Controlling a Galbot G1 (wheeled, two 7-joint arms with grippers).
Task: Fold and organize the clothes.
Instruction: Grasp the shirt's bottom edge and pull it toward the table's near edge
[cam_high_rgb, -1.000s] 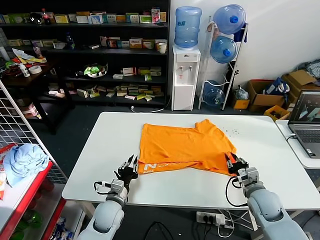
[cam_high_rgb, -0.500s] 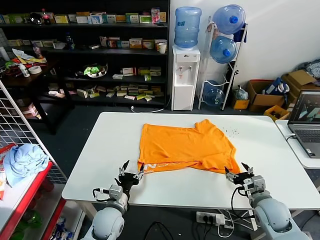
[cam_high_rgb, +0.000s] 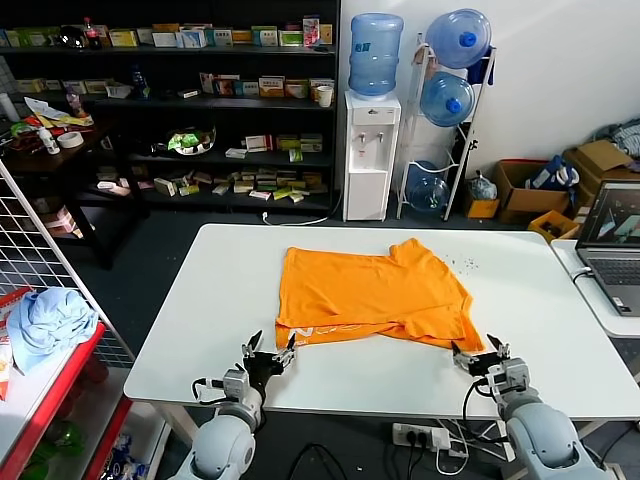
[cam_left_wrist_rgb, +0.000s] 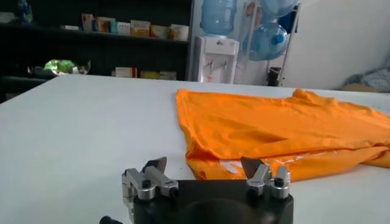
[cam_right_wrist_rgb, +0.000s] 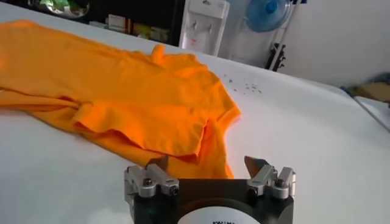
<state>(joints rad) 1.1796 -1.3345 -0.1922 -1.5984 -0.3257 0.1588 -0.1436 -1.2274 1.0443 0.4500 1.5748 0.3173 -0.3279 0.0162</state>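
While both arms hang low at the near edge of the white table, the orange T-shirt lies partly folded near the middle of the tabletop, its near hem doubled over so a strip of white lettering shows at the left corner. The left gripper sits at that corner with its fingers spread apart and nothing between them; the left wrist view shows only the left fingertip clear of the T-shirt, the right one over its near edge. The right gripper rests just beside the shirt's near right corner, its fingers also apart and empty, the T-shirt lying ahead of it in the right wrist view. To the robot's left, a wire-sided cart with a red rim holds a light blue cloth bundle. Behind the table, a white water dispenser carries one blue bottle, and a rack beside it holds more bottles. Cardboard boxes stand open on the floor, contents unclear
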